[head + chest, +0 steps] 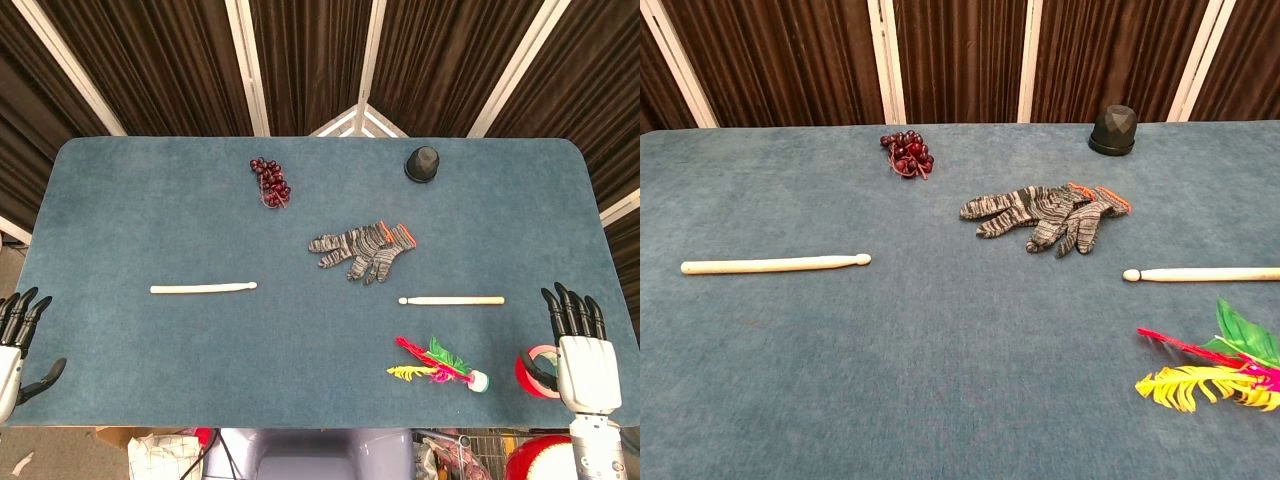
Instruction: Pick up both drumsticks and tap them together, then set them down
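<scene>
Both hands, left hand [18,340] and right hand [580,350], rest at the table [120,220] edge, fingers spread, holding nothing

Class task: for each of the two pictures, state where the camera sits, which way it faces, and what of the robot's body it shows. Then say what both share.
Head view: high above the near edge, looking steeply down on the table; left hand and right hand show, both open.
Chest view: low at the near edge, looking across toward the curtain; no hands show.
Shared: left drumstick, right drumstick, gloves, grapes.
</scene>
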Available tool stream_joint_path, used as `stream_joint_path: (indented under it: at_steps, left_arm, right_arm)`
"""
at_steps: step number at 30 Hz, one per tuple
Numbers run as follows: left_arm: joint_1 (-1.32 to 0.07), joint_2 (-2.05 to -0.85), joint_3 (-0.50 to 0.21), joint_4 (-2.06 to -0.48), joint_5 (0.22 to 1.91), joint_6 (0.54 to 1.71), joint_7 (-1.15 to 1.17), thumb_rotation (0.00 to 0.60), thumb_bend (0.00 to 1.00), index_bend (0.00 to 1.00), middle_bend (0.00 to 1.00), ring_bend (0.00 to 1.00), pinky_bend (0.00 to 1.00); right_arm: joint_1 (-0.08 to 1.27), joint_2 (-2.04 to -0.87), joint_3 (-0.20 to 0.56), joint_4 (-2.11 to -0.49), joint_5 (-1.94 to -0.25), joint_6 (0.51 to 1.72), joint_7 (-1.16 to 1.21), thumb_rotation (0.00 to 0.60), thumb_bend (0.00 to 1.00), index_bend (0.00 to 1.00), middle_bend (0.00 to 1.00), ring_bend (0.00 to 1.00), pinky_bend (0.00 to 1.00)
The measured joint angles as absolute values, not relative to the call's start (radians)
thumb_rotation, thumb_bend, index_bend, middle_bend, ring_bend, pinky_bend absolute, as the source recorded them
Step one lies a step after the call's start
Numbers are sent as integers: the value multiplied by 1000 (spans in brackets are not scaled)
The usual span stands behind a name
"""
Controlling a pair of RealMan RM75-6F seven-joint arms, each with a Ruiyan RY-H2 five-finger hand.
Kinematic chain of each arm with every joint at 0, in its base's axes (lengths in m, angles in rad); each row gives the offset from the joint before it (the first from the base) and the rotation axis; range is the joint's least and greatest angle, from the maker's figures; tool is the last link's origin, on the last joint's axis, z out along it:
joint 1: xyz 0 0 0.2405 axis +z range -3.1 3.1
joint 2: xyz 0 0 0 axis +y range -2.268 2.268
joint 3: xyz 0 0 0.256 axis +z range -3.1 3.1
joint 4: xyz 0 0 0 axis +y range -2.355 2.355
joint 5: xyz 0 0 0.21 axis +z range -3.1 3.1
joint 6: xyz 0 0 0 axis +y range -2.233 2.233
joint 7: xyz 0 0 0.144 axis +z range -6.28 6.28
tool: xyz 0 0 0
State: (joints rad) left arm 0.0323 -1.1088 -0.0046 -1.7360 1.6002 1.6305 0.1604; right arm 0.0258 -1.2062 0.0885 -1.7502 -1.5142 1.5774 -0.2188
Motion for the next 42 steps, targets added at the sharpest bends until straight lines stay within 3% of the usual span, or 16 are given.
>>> stream_joint_path:
  at_steps: [13,33,42]
  left_arm:
    - [35,-1105,-11,-1723,1605,1650,121,600,361,108,54,0,0]
    - [26,-1108,-36,-1708,1579,1645,98,600,361,140,112,0,0]
    - [19,-1118,-47,-1698,1568,1641,97,600,361,140,119,0,0]
  right_arm:
    - [35,-1218,87,-1747,-1511,1559,-211,600,263,129,73,77,57]
    - [56,-1263,93,-1726,-1496,1526,-166,600,263,252,210,140,56]
    - [160,-1305,158,-1727,-1386,1376,-261,600,263,281,243,152,46]
